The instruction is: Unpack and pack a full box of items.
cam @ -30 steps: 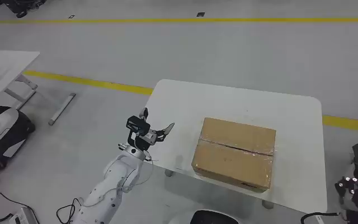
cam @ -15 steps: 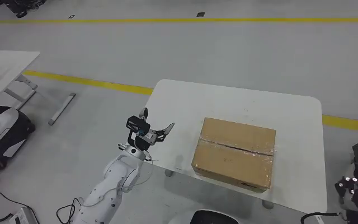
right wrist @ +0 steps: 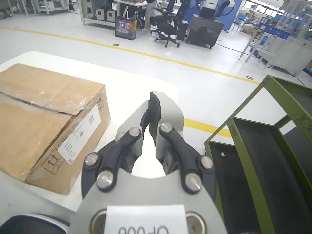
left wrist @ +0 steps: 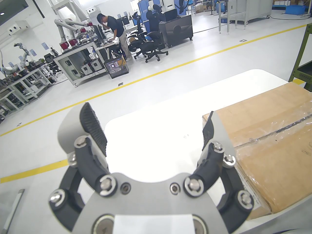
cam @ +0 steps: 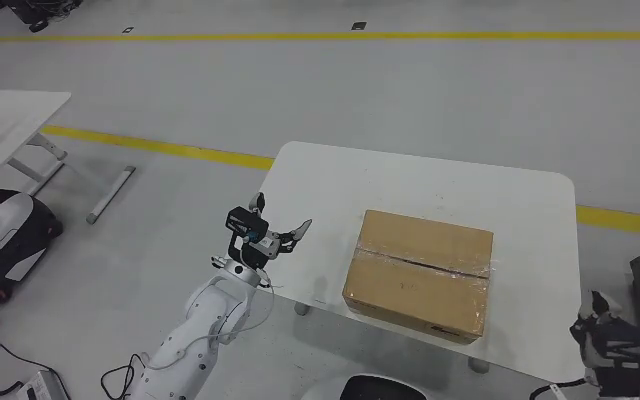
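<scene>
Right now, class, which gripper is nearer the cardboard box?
Left, by the top view. The left gripper hangs open at the table edge beside one end of the box; the right gripper, shut, sits farther off past the other end.

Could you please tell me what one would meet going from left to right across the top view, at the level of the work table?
left gripper → cardboard box → right arm

Print on the label (right wrist: 80, 135) of the box (right wrist: 36, 122) is unreadable.
</scene>
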`<state>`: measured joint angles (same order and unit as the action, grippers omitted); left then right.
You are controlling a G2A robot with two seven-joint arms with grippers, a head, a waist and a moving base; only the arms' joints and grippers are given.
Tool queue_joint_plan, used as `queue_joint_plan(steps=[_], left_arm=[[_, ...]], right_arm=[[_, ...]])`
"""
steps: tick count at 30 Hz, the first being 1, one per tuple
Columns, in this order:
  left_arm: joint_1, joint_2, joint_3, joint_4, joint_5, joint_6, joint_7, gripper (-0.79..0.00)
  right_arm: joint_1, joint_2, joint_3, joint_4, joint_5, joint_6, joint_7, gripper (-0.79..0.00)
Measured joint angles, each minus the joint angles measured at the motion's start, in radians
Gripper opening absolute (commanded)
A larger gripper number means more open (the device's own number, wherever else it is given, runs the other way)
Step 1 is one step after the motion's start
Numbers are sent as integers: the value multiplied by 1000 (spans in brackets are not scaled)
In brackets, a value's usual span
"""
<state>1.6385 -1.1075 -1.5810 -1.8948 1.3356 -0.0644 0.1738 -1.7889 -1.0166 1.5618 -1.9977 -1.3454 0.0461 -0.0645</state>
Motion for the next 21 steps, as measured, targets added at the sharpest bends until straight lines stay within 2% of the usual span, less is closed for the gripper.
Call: queue_joint_plan(steps=[7,21], left_arm=[[0,0,0,0,0,0,0,0],[0,0,0,0,0,0,0,0]], right_arm=[[103,-12,-117,136,-96,-41,6,-785],[132,-17,-146,161,-129,-57,26,-785]])
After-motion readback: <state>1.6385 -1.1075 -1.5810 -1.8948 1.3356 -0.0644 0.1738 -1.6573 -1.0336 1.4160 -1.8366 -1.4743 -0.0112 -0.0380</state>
